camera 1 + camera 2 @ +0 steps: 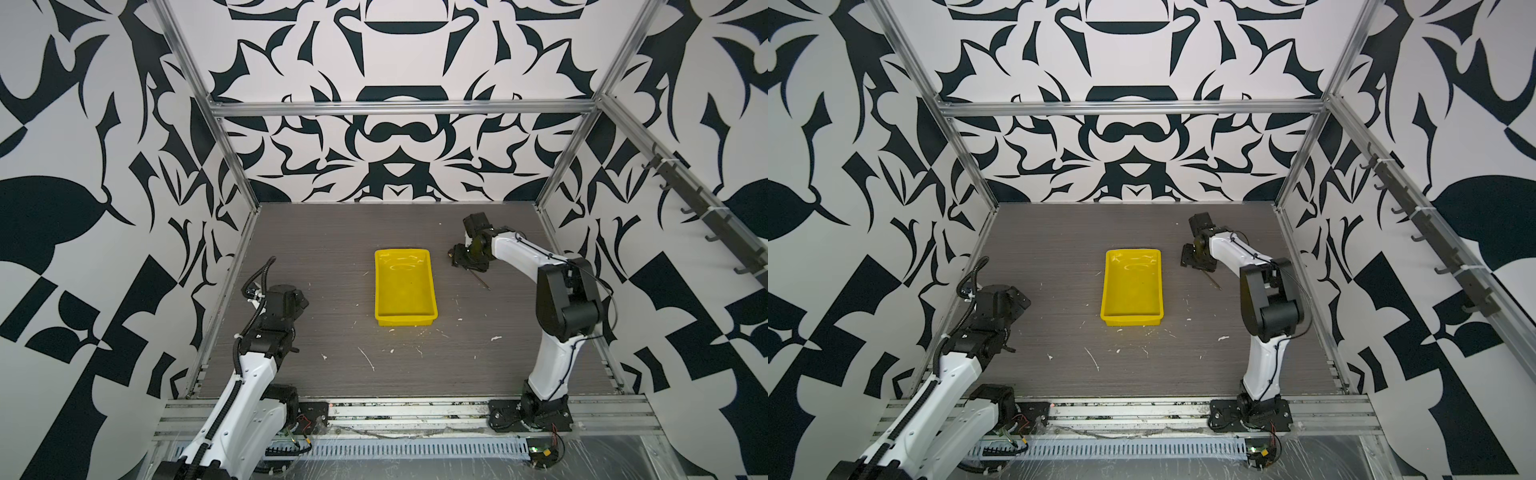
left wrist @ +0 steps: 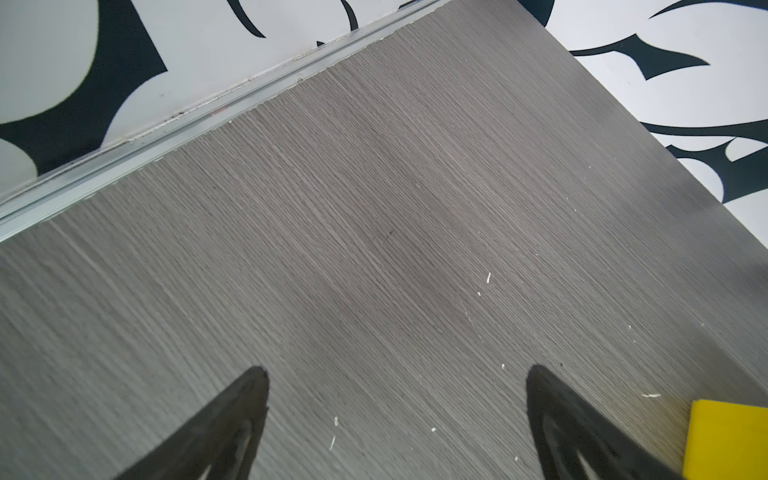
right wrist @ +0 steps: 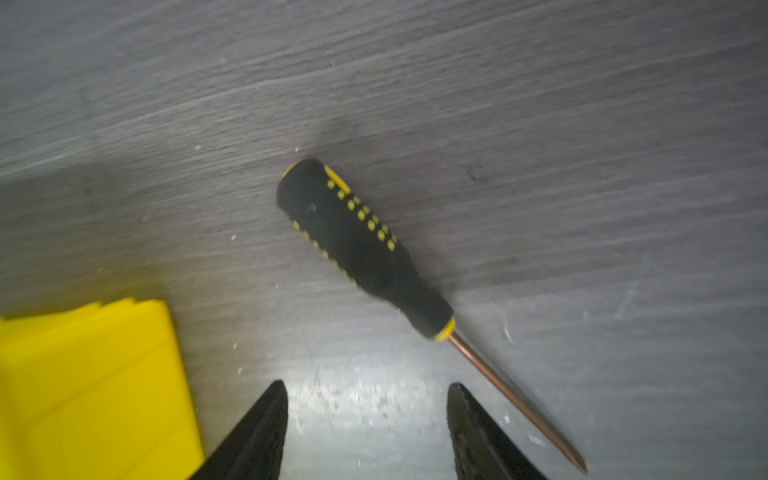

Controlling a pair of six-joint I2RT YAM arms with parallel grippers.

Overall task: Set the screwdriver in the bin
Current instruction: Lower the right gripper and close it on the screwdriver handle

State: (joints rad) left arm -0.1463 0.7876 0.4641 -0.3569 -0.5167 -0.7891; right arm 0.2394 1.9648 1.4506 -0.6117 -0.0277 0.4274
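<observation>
table (image 1: 316, 257): grey wood grain, flecked with white scraps (image 1: 368, 359); carries the bin near its middle, with bare surface on every side of the bin for an approach.
bin (image 1: 405, 291): yellow, shallow, empty; open top and flared rim suited to a drop from above, and probably the only edge to clear.
left gripper (image 2: 397, 370): jaws spread wide over bare table on the side of the bin away from the work, clutching nothing; likely parked out of the way.
right gripper (image 3: 368, 386): low beside the bin, jaws parted, nothing between them; handle just past the fingertips, shaft alongside one finger.
screwdriver (image 3: 374, 257): flat on the table beside the bin, on the right arm's side, apart from its wall; not yet in; probably wants a further reach before any squeeze.
</observation>
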